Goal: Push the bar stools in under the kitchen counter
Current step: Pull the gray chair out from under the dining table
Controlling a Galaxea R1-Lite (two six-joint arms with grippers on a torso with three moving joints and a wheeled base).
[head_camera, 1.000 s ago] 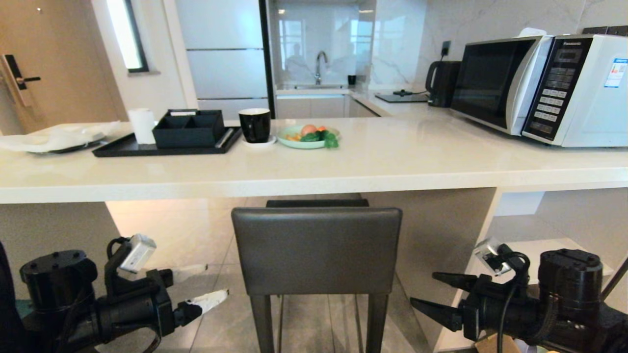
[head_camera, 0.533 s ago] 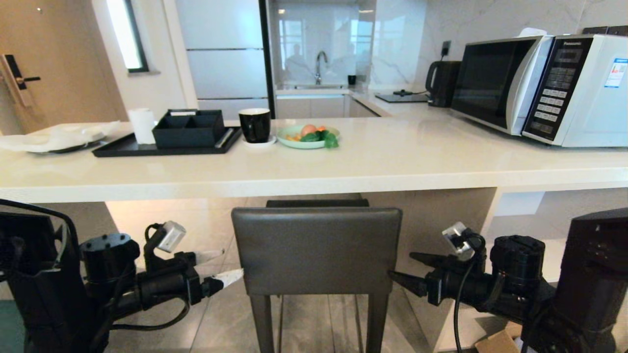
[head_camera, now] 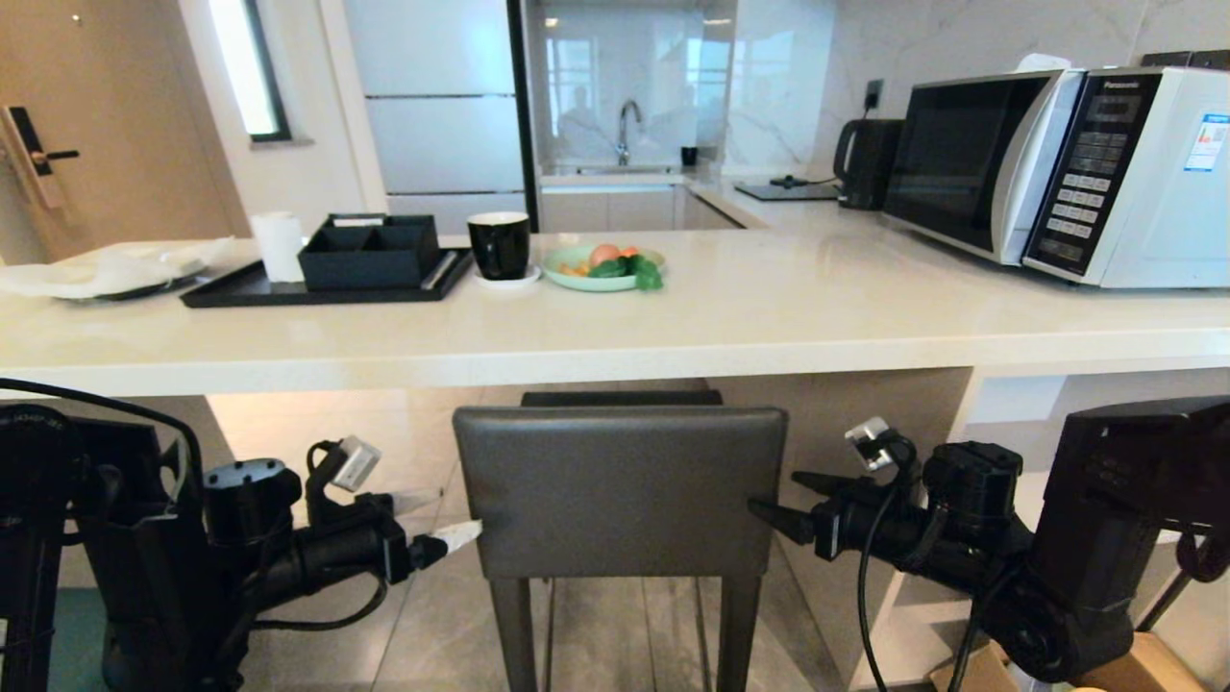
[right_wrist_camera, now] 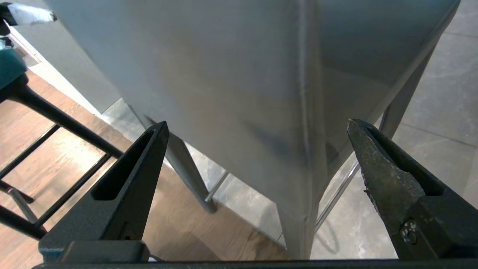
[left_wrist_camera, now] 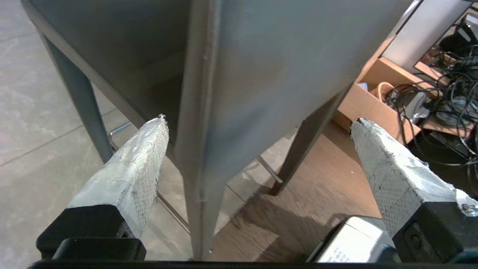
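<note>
I'm flanking the dark grey, square-backed stool [head_camera: 620,490] under the counter [head_camera: 615,327], my left gripper [head_camera: 452,519] and right gripper [head_camera: 783,500] both gaping wide.

This is a home kitchen. An off-white stone tabletop [head_camera: 769,317] carries a microwave [head_camera: 1057,173], a black kettle [head_camera: 865,161], a black mug [head_camera: 499,245] and a plate of fruit and vegetables [head_camera: 603,267]. Behind it are a sink with a tap [head_camera: 627,130], marble-look walls and a door with a lock [head_camera: 29,154].
</note>
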